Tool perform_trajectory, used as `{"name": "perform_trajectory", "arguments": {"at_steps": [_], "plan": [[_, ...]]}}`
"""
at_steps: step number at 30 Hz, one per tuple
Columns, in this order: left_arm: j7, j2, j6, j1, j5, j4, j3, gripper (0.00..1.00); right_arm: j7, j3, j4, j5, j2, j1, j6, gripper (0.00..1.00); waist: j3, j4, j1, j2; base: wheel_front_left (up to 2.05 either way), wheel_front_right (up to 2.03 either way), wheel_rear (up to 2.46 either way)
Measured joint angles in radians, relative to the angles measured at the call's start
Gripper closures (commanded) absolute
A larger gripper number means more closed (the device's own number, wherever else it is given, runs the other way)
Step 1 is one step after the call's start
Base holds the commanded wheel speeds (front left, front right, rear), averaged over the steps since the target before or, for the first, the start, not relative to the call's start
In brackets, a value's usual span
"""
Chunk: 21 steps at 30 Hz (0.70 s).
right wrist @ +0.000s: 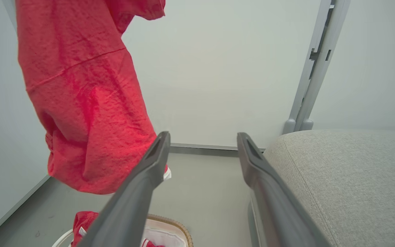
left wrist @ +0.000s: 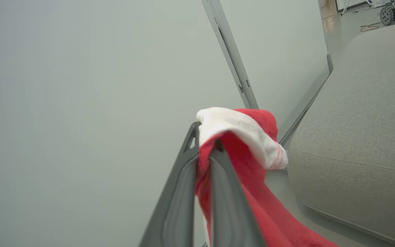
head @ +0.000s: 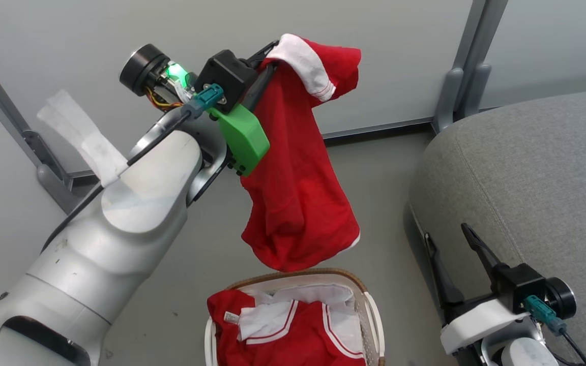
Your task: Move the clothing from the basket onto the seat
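The left claw is raised high in the head view, its two dark fingers closed on the white-trimmed edge of a red garment. In the left wrist view the cloth is pinched between the fingers, and the white trim folds over their tips. The garment hangs free below the claw, its lower hem just above the basket and clear of the floor.

More red clothing with white stripes and a small label lies inside the basket, which stands on the floor beside the grey seat.

The right claw sits low at the seat's near edge with its fingers spread wide and nothing between them. From the right wrist view, the hanging garment is to the left of that claw and the seat to its right.
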Motion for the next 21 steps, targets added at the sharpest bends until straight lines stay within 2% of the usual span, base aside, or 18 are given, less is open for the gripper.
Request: {"name": "perform_trajectory", "arguments": {"at_steps": [13, 21], "plan": [[0.016, -0.012, -0.002, -0.099, -0.091, -0.037, -0.078, 1.00, 0.000, 0.086, 0.046, -0.083, 0.000, -0.090, 0.000, 0.00, -0.006, 0.034, 0.0000, 0.0000, 0.00, 0.00, 0.00], [0.016, -0.017, -0.002, -0.146, -0.107, -0.041, -0.111, 1.00, 0.000, 0.123, 0.162, -0.190, 0.000, -0.251, 0.000, 0.00, 0.002, 0.053, 0.0000, 0.0000, 0.00, 0.00, 0.00]]}}
